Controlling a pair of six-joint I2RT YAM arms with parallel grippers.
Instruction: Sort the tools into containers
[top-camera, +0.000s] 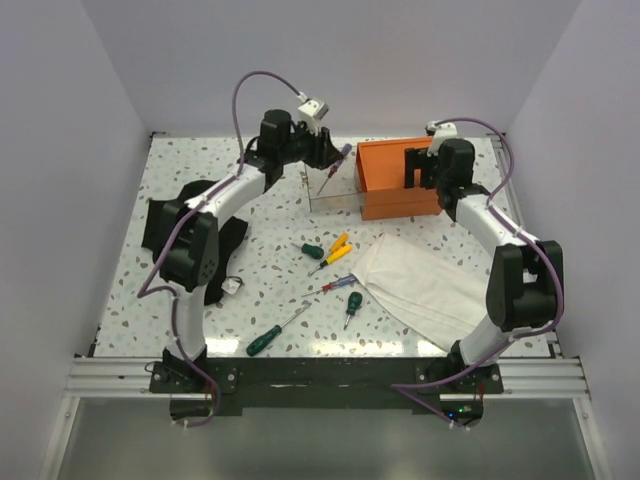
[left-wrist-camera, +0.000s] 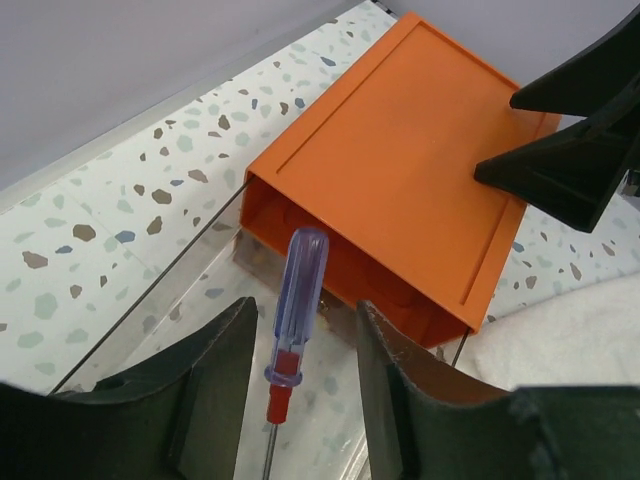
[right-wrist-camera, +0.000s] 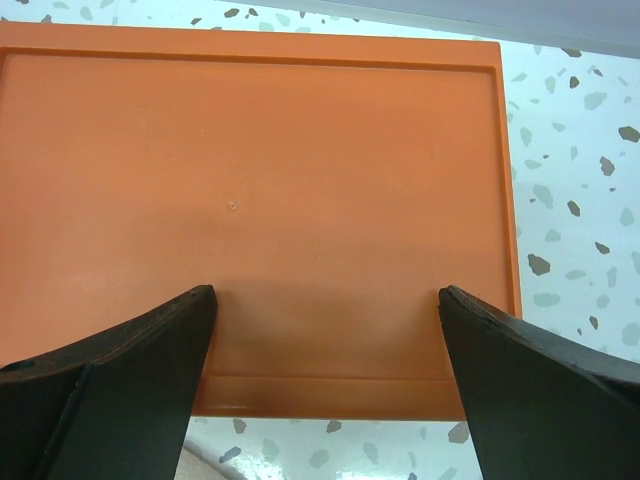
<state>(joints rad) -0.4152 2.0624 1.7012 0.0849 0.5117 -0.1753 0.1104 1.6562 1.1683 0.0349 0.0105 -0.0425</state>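
Observation:
The orange container (top-camera: 392, 185) stands at the back right, with a clear drawer (top-camera: 335, 196) pulled out to its left. My left gripper (top-camera: 328, 155) hovers over that drawer. In the left wrist view my left gripper (left-wrist-camera: 305, 312) is open, and a screwdriver with a clear blue and red handle (left-wrist-camera: 298, 295) stands between the fingers with a gap on each side, shaft down into the drawer (left-wrist-camera: 190, 330). My right gripper (top-camera: 418, 166) sits over the container's top (right-wrist-camera: 260, 180). Seen from the right wrist, the right gripper (right-wrist-camera: 325, 298) is open and holds nothing.
Several loose screwdrivers lie mid-table: a green one (top-camera: 309, 250), a yellow one (top-camera: 336, 247), a red and blue one (top-camera: 336, 285), a small green one (top-camera: 352, 303) and a long green one (top-camera: 268, 339). A white cloth (top-camera: 420, 285) lies right of them. Black fabric (top-camera: 228, 250) lies by the left arm.

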